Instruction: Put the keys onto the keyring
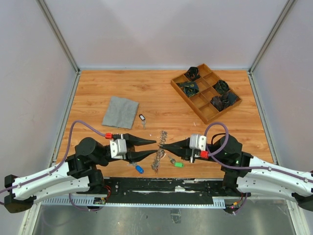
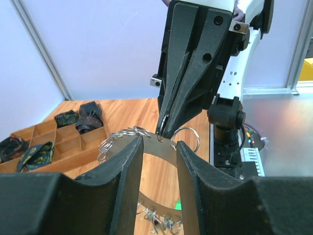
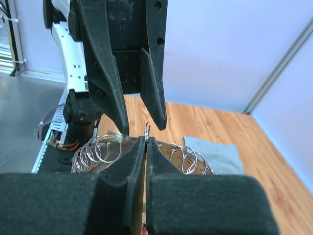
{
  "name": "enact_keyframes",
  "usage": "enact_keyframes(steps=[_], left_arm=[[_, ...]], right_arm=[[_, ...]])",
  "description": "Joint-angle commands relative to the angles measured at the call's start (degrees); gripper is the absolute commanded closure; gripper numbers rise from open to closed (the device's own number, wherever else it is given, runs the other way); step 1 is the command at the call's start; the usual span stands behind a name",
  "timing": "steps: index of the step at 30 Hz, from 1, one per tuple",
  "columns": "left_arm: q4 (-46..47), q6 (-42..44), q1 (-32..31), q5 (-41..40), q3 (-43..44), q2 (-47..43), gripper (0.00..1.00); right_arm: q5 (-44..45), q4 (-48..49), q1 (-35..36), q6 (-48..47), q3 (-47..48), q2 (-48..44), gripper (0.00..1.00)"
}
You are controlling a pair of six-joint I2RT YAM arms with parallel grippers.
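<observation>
The keyring (image 1: 158, 159), a flat metal band hung with many small silver split rings, hangs in the air between my two grippers. My left gripper (image 1: 156, 146) is open, its fingertips on either side of the band's upper part (image 2: 159, 149). My right gripper (image 1: 161, 146) is shut on a small split ring (image 3: 147, 129) at the band's top edge (image 3: 117, 145); it also shows in the left wrist view (image 2: 164, 131). Loose keys lie on the table: one with a blue tag (image 1: 139, 169), one with a green tag (image 1: 178, 164), one with a white tag (image 1: 142, 118).
A grey cloth square (image 1: 120, 111) lies at the back left. A wooden compartment tray (image 1: 197, 105) with dark items stands at the back right. The arm bases and a black rail run along the table's near edge.
</observation>
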Motion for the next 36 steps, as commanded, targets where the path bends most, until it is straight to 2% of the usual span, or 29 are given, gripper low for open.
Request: enact_keyframes(steps=[1, 9, 25, 36], left_arm=[[4.62, -1.10, -0.01, 1.08, 1.18, -0.53, 0.61], [5.06, -1.80, 0.01, 3.63, 0.81, -0.83, 0.63], [2.85, -0.48, 0.02, 8.42, 2.45, 2.10, 0.69], [1.27, 0.05, 0.05, 9.37, 3.36, 3.11, 0.79]], right_arm=[[-4.34, 7.21, -0.10, -1.03, 2.84, -0.35, 1.00], [-8.01, 6.67, -0.06, -4.64, 1.97, -0.70, 1.00], [-9.10, 2.05, 0.13, -6.54, 3.25, -0.81, 1.00], [-10.24, -2.16, 0.57, -8.12, 4.68, 0.33, 1.00]])
